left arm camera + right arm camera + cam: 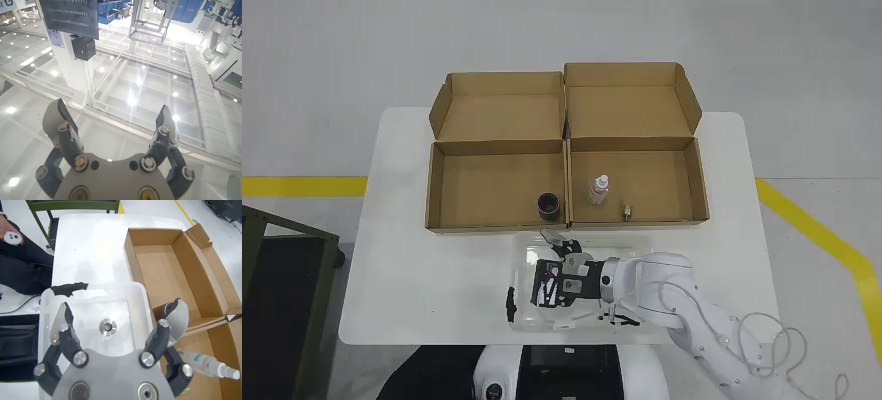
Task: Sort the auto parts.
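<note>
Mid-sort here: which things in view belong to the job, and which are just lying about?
Part of the job: smooth metal ring in the clear tub; left box holding a dark cylinder; right box holding a spray bottle and a small metal fitting; right gripper, open above the tub.
Just lying about: green cart beside the table; black tape scrap on the tub's rim.

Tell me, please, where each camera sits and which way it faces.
Top view: above the arms, facing down at the white table; right arm over the clear plastic tub.
Left wrist view: on its wrist, facing the ceiling; left gripper, fingers open.
Right wrist view: above the tub, facing down; right gripper, fingers open.
Shared: top and right wrist views show the tub and brown cardboard boxes.
</note>
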You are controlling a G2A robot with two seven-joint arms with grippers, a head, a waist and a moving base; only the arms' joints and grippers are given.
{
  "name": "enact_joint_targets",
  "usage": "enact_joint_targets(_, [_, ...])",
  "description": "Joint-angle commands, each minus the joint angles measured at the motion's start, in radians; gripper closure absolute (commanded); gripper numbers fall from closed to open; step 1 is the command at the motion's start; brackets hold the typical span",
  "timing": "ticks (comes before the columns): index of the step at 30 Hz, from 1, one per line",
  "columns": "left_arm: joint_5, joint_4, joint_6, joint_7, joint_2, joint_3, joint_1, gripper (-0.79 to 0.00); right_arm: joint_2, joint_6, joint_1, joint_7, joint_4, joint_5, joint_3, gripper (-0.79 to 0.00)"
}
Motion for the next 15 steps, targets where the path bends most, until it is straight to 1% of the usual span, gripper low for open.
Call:
enact_joint_targets(1, [0.0,0.0,0.0,0.0,0.0,0.0,0.0,-0.785,0.005,-0.013,-0.02,-0.012,-0.002,-0.046,-0.002,-0.785])
enact_joint_targets(7, [0.0,0.0,0.0,0.0,0.0,0.0,0.0,-0.785,0.012,-0.019,-0.041,-0.052,0.033,-0.116,-0.007,-0.785])
enact_joint_targets(14, [0.0,0.0,0.0,0.0,0.0,0.0,0.0,-0.785,0.009,-0.006,-0.015,-0.064,0.097,-0.126,-0.018,-0.785])
enact_joint_targets(15, [0.0,0.0,0.0,0.0,0.0,0.0,0.0,-0.785,0.008,-0.006,-0.01,-0.063,0.106,-0.128,-0.021,-0.773])
